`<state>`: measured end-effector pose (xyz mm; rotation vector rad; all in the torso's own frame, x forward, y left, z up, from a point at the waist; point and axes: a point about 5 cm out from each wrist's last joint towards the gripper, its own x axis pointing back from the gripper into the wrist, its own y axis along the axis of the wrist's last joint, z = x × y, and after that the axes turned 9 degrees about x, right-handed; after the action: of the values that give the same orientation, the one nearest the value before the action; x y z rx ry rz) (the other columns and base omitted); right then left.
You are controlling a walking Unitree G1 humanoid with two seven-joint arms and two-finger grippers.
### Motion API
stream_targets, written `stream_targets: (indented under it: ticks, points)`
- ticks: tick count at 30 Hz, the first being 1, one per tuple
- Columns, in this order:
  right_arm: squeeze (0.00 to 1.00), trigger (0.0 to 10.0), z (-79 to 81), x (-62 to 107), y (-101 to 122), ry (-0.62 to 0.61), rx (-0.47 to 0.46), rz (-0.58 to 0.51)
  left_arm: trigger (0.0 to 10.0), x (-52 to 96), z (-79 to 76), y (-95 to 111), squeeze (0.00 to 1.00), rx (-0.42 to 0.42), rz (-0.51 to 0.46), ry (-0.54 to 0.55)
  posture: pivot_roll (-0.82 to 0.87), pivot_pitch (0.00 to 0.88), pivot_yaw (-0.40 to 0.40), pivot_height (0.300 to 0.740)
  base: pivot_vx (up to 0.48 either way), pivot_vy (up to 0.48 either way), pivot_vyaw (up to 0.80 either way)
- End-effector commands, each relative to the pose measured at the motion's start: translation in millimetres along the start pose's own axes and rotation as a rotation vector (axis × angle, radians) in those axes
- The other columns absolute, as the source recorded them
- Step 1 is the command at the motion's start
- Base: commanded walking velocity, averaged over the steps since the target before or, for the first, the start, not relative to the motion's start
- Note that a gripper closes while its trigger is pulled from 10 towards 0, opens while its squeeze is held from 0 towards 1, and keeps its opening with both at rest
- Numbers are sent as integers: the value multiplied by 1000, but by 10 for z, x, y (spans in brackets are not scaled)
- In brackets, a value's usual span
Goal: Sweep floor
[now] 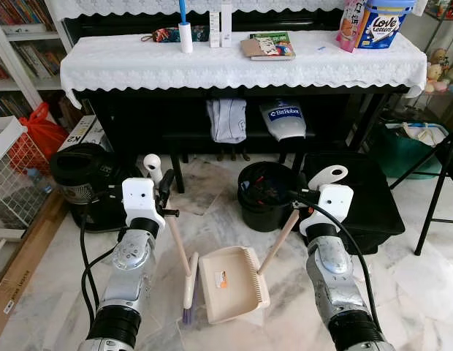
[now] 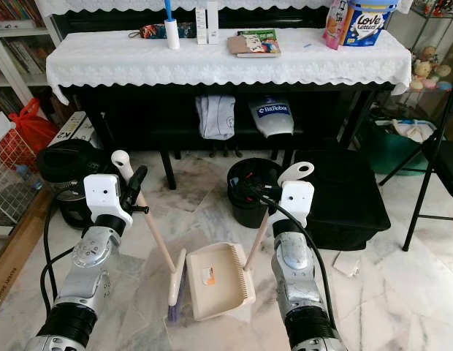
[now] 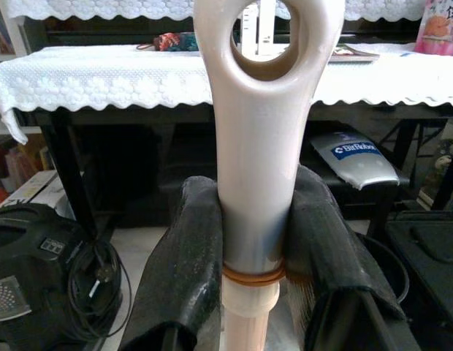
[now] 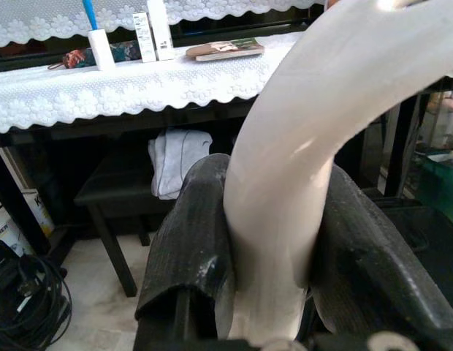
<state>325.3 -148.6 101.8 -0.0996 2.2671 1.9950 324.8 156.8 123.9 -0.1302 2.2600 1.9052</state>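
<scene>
Left gripper (image 1: 165, 191) clamped on broom (image 1: 188, 287) handle, right gripper (image 1: 303, 207) on dustpan (image 1: 230, 281) handle — both on near floor, touching; steep broom angle risks flicking dirt past pan

You've got two silver arms, white wrist blocks, black cables, left gripper (image 3: 257, 256) and right gripper (image 4: 274, 248) with black textured fingers.

Broom (image 1: 184, 270) bristles partly hidden behind dustpan (image 1: 230, 284).

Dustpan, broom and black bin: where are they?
dustpan (image 1: 228, 281), left eye view, flat tray.
broom (image 1: 188, 291), left eye view, head near bristles.
black bin (image 1: 264, 196), left eye view, front wall.
</scene>
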Motion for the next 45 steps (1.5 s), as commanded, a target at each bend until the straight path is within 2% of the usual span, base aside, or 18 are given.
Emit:
stream_targets:
  ticks: [1,13,39,45]
  points:
    - [0,10000,9,-36,107,5,1,-51,10000,-25,-29,80,0,3,-39,-19,-21,43,33,740,0,0,0]
    - [0,10000,3,-30,96,0,-3,-46,10000,-26,-5,89,0,6,-42,-7,-21,43,33,740,0,0,0]
    - [0,10000,1,-29,100,-4,-3,-46,10000,-33,7,109,0,3,-49,-2,-19,58,32,740,358,0,0]
    - [0,10000,2,-24,96,-6,-4,-45,10000,-31,10,113,0,1,-54,1,-19,58,32,740,0,0,0]
